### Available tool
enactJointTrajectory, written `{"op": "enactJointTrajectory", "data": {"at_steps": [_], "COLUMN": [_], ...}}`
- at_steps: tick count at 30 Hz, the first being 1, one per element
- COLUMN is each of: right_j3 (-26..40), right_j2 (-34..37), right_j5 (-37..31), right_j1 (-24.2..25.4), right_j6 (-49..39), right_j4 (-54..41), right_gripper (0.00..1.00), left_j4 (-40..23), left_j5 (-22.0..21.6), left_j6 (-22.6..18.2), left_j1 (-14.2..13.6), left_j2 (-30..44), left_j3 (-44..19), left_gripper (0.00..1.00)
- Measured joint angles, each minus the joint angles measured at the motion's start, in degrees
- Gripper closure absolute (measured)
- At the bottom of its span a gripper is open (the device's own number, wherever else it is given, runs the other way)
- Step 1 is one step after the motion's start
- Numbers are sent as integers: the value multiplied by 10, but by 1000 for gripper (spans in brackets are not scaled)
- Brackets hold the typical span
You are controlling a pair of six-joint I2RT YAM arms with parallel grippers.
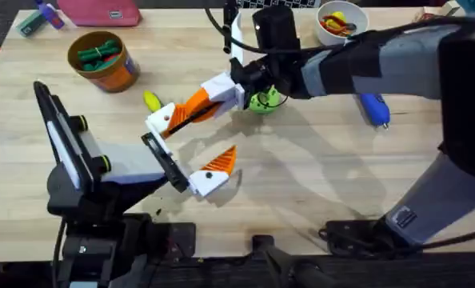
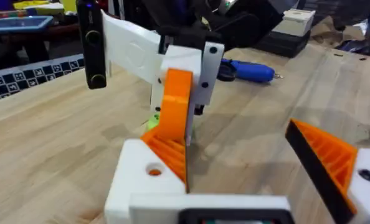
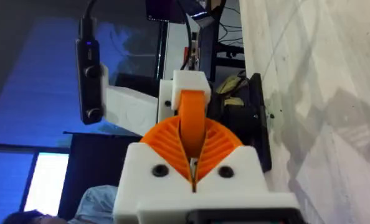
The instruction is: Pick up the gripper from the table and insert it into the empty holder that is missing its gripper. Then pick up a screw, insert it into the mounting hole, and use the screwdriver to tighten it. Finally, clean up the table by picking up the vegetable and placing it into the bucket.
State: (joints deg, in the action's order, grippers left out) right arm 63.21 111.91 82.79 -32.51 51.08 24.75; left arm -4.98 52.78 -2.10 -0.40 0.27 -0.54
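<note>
My right gripper point(image 1: 221, 90) reaches across the table and is shut on the gripper point(image 1: 193, 104), a small orange wedge. The wedge's other end sits at the white holder point(image 1: 159, 120) on my left arm's tip. In the left wrist view the gripper point(image 2: 174, 118) stands up from the holder point(image 2: 141, 180), and orange shows in the holder's hole. In the right wrist view my right gripper point(image 3: 192, 168) clamps the gripper point(image 3: 192, 118) against the holder point(image 3: 188, 84). My left gripper point(image 1: 191, 142) is open. The yellow vegetable point(image 1: 152, 101) lies beside the holder. The blue screwdriver point(image 1: 373, 108) lies to the right.
The orange-brown bucket point(image 1: 101, 60) with dark green pieces stands at the back left. A green disc point(image 1: 263, 100) sits under my right wrist. A white bowl point(image 1: 341, 22) is at the back right. The left arm's other finger point(image 1: 213, 172) carries its own orange wedge.
</note>
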Motion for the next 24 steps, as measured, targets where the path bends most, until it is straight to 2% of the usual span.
{"op": "enactJointTrajectory", "data": {"at_steps": [22, 23, 24], "right_j3": [-2, -2, -2], "right_j2": [-2, -2, -2], "right_j5": [-7, -7, -12], "right_j1": [-1, -1, -2], "right_j6": [4, 7, 6], "right_j4": [3, 3, 3], "right_gripper": [993, 921, 769], "left_j4": [0, 0, 0], "left_j5": [-1, -1, 1], "left_j6": [4, 4, 4], "left_j1": [0, 0, 0], "left_j2": [0, 0, 0], "left_j3": [0, 0, 0], "left_gripper": [15, 16, 16]}}
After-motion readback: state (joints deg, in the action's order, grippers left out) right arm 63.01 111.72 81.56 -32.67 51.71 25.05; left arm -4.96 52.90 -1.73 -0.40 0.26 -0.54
